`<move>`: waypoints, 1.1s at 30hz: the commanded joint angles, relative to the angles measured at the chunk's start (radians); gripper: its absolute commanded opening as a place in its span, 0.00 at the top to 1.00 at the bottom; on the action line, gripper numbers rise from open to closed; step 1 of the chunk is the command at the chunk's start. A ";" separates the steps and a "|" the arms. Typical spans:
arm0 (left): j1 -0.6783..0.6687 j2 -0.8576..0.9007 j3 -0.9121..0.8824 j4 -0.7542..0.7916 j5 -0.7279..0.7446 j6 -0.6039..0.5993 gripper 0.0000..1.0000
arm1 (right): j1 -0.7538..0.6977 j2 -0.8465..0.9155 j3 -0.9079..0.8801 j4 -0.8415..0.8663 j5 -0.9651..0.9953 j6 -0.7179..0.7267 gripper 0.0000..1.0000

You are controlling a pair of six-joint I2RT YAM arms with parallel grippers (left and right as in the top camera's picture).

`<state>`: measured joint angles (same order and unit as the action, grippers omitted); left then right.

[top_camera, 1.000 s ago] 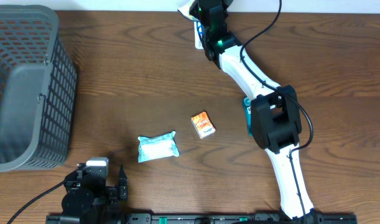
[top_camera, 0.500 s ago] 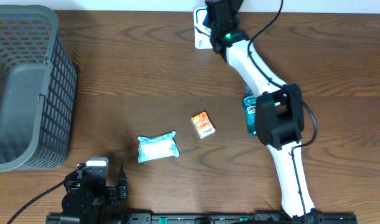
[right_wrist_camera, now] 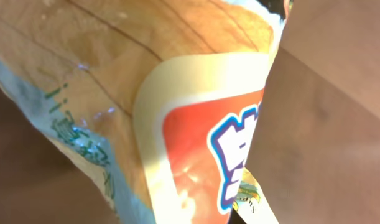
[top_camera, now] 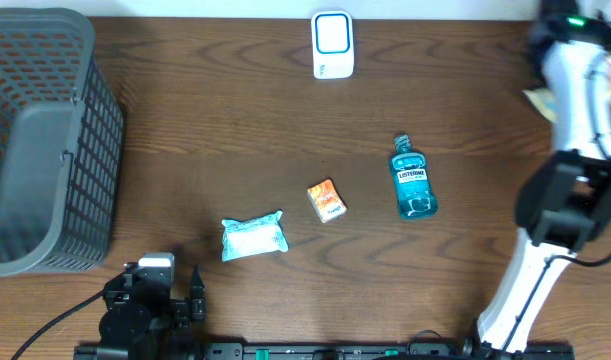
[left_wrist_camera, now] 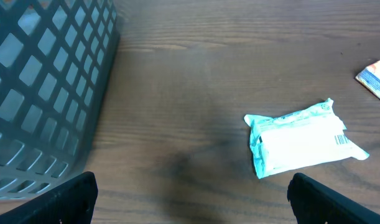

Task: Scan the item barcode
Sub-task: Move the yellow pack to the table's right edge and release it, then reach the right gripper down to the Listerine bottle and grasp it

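Packet (right_wrist_camera: 177, 143) shows tan wrapper, red label, blue-edged lettering.

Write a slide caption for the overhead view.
Grey basket at left, white scanner at the far edge, Listerine bottle, orange packet and teal-white pack lying mid-table, right arm at right edge.

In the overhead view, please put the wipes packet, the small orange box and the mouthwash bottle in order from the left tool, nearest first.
1. wipes packet: just ahead and to the right of the left tool.
2. small orange box: beyond the packet, farther right.
3. mouthwash bottle: farthest right, lying flat.
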<state>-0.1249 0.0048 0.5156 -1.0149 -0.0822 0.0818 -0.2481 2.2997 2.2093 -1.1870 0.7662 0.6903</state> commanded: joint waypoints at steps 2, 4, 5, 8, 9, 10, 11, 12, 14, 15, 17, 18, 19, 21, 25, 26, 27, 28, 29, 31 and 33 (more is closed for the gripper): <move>0.002 0.001 -0.002 -0.001 -0.008 -0.001 0.02 | -0.132 -0.006 -0.042 -0.049 -0.145 0.040 0.99; 0.002 0.001 -0.002 -0.001 -0.008 -0.001 0.02 | -0.195 -0.006 -0.063 -0.053 -0.216 0.037 0.99; 0.002 0.001 -0.002 -0.001 -0.008 -0.001 0.02 | -0.221 -0.006 -0.066 -0.053 -0.253 0.036 0.93; 0.002 0.001 -0.002 -0.001 -0.008 -0.001 0.02 | -0.288 -0.014 -0.057 -0.052 -0.402 -0.006 0.30; 0.002 0.001 -0.002 -0.001 -0.008 -0.001 0.02 | -0.305 -0.019 -0.046 -0.051 -0.467 -0.035 0.17; 0.002 0.001 -0.002 -0.001 -0.008 -0.001 0.02 | -0.323 -0.029 -0.030 -0.052 -0.548 -0.066 0.04; 0.002 0.001 -0.002 -0.001 -0.008 -0.001 0.02 | -0.335 -0.038 -0.016 -0.053 -0.622 -0.090 0.01; 0.002 0.001 -0.002 -0.001 -0.008 -0.001 0.02 | -0.346 -0.051 -0.003 -0.056 -0.697 -0.109 0.01; 0.002 0.001 -0.002 -0.001 -0.008 -0.001 0.02 | -0.359 -0.083 0.015 -0.066 -0.861 -0.140 0.01; 0.002 0.001 -0.002 -0.001 -0.008 -0.002 0.02 | -0.360 -0.102 0.016 -0.073 -0.943 -0.158 0.01; 0.002 0.001 -0.002 -0.001 -0.008 -0.001 0.02 | -0.354 -0.133 0.016 -0.107 -1.095 -0.182 0.01; 0.002 0.001 -0.002 -0.001 -0.008 -0.001 0.02 | -0.345 -0.146 0.016 -0.134 -1.155 -0.188 0.01; 0.002 0.001 -0.002 -0.001 -0.008 -0.001 0.02 | -0.327 -0.160 0.016 -0.169 -1.207 -0.188 0.01; 0.002 0.001 -0.002 -0.001 -0.008 -0.001 0.02 | -0.286 -0.178 0.016 -0.225 -1.231 -0.193 0.01; 0.002 0.001 -0.002 -0.001 -0.008 -0.001 0.02 | -0.142 -0.221 0.016 -0.314 -1.167 -0.254 0.01; 0.002 0.001 -0.002 -0.001 -0.008 -0.001 0.02 | -0.101 -0.234 0.016 -0.328 -1.142 -0.264 0.01; 0.002 0.001 -0.002 -0.001 -0.008 -0.001 0.02 | -0.055 -0.252 0.016 -0.345 -1.113 -0.278 0.01; 0.002 0.001 -0.002 -0.001 -0.008 -0.001 0.02 | -0.016 -0.269 0.016 -0.358 -1.089 -0.288 0.01; 0.002 0.001 -0.002 -0.001 -0.008 -0.001 0.02 | 0.027 -0.291 0.016 -0.371 -1.062 -0.301 0.01; 0.002 0.001 -0.002 -0.001 -0.008 -0.001 0.02 | 0.087 -0.330 0.016 -0.397 -1.014 -0.314 0.02; 0.002 0.001 -0.002 -0.001 -0.008 -0.001 0.02 | 0.151 -0.382 0.016 -0.431 -0.936 -0.314 0.03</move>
<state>-0.1249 0.0048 0.5156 -1.0145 -0.0818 0.0818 -0.1444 2.0232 2.2112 -1.5932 -0.2871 0.4179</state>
